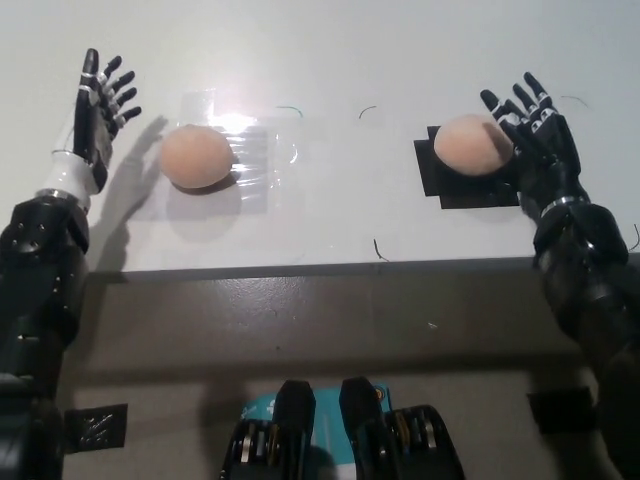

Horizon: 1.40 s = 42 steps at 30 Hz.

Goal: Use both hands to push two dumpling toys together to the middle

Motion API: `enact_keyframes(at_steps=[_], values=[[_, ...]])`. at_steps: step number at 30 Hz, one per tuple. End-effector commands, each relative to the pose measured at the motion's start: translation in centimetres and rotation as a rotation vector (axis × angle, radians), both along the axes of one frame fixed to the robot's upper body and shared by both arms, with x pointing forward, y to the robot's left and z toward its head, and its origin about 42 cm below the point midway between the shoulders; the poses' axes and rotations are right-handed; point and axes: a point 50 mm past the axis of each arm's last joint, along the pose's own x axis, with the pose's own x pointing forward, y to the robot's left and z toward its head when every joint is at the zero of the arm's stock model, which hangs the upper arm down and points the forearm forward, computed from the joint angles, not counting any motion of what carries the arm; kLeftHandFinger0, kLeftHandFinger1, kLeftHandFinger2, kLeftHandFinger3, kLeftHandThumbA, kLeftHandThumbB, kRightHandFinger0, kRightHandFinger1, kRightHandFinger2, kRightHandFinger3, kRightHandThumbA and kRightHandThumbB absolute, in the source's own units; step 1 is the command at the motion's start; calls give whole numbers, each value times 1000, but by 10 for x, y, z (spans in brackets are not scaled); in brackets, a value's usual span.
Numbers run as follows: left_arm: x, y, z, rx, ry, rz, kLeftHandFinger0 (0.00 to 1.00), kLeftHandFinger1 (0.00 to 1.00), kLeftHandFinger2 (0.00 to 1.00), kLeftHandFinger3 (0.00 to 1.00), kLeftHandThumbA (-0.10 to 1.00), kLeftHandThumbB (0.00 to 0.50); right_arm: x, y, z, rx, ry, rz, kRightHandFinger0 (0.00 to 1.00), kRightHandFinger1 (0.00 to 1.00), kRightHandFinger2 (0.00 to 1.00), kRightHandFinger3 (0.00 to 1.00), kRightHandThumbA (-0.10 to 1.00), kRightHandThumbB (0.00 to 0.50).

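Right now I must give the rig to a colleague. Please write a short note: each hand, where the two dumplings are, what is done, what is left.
Left hand: open, beside the left dumpling, a gap between them.
Right hand: open, at the outer side of the right dumpling; contact unclear.
Left dumpling lies on clear tape, right one on a black patch, far apart on the table.
Done: hands placed outside each dumpling.
Left: push both to the middle.

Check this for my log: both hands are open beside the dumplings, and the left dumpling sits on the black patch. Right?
Not quite. In the head view the left dumpling sits on a clear plastic sheet; the right dumpling is on the black patch. Left hand and right hand are open.
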Motion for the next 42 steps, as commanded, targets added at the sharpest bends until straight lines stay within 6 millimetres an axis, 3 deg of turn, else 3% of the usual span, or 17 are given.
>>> enact_keyframes(at_steps=[1,9,15,16,19,21,27,32,33,36,42], values=[[3,-12,19,-21,-85,-48,1000,1000,1000,1000,1000,332,8,6,33,-14,-154,-11,1000,1000,1000,1000,1000,219],[-1,-24,2,-42,-66,-47,1000,1000,1000,1000,1000,333,7,4,33,2,-171,-7,1000,1000,1000,1000,1000,194],[-9,-43,-26,29,-20,-63,1000,1000,1000,1000,1000,305,4,6,27,17,-160,0,1000,1000,1000,1000,1000,187],[-11,-44,-34,42,-4,-76,1000,1000,1000,1000,1000,354,5,7,27,14,-162,4,1000,1000,1000,1000,1000,191],[-14,-45,-50,27,33,-91,1000,1000,1000,1000,1000,399,5,6,28,19,-163,6,1000,1000,1000,1000,1000,193],[-15,-45,-61,8,72,-91,1000,1000,1000,1000,1000,401,5,4,30,16,-171,6,1000,1000,1000,1000,1000,177],[-23,-44,-80,52,117,-76,1000,1000,1000,1000,1000,378,4,3,24,11,-157,6,1000,1000,1000,1000,1000,191],[-27,-52,-89,52,136,-104,1000,1000,1000,1000,1000,374,-3,13,5,22,-113,15,1000,1000,1000,1000,1000,171],[-26,-57,-89,29,138,-125,1000,1000,1000,1000,1000,398,-5,19,-1,31,-91,24,1000,1000,1000,1000,1000,188],[-28,-64,-92,-2,140,-132,1000,1000,1000,1000,1000,395,-11,31,-14,33,-59,42,1000,1000,1000,1000,1000,191],[-24,-86,-83,14,95,-135,1000,1000,1000,1000,1000,385,-22,65,-32,112,-28,101,1000,1000,1000,1000,1000,158]])
